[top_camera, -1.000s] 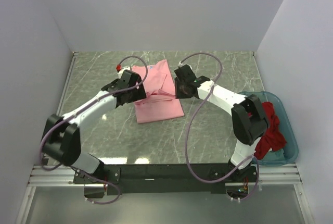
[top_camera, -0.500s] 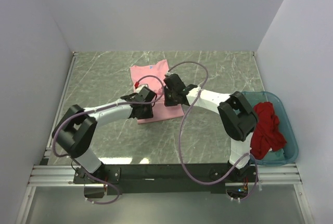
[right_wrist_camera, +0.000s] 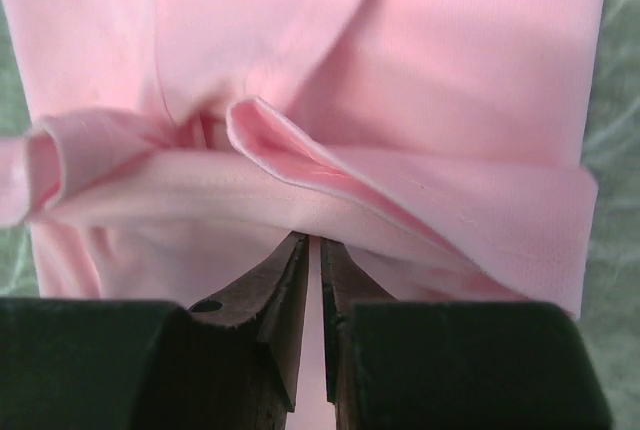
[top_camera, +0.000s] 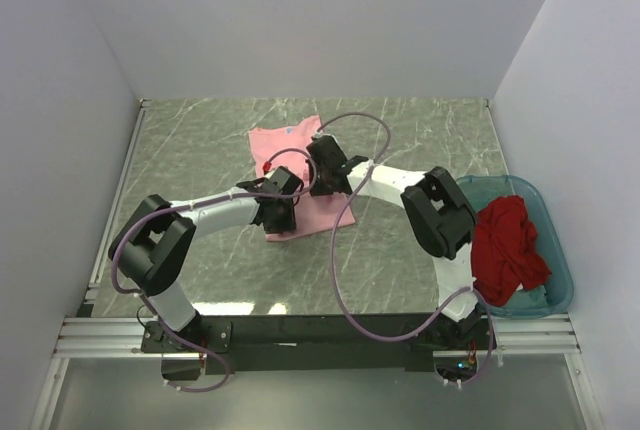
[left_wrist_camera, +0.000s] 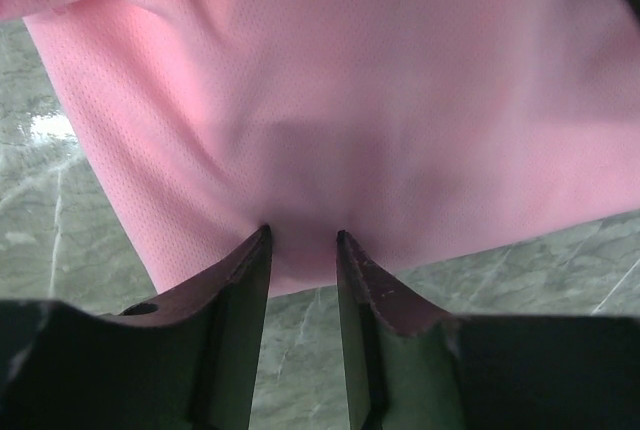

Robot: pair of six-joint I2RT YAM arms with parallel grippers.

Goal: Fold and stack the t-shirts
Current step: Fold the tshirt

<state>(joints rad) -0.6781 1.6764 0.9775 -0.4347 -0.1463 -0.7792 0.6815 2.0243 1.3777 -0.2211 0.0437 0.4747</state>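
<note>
The light pink t-shirt lies partly folded at the table's middle. My left gripper is at its near edge. In the left wrist view the jaws are narrowed over a flat bit of the pink cloth, with a gap left between them. My right gripper is over the shirt's right part. Its jaws are almost together under a raised fold of the pink shirt. The bright red t-shirt lies crumpled in the tub at the right.
A teal translucent tub stands at the right edge of the green marbled table. White walls close in the left, back and right sides. Purple cables loop over both arms above the shirt.
Both arms swung inward and toward the near side of the pink shirt. Both sets of jaws narrowed at its cloth. The shirt looks about the same size as before.
</note>
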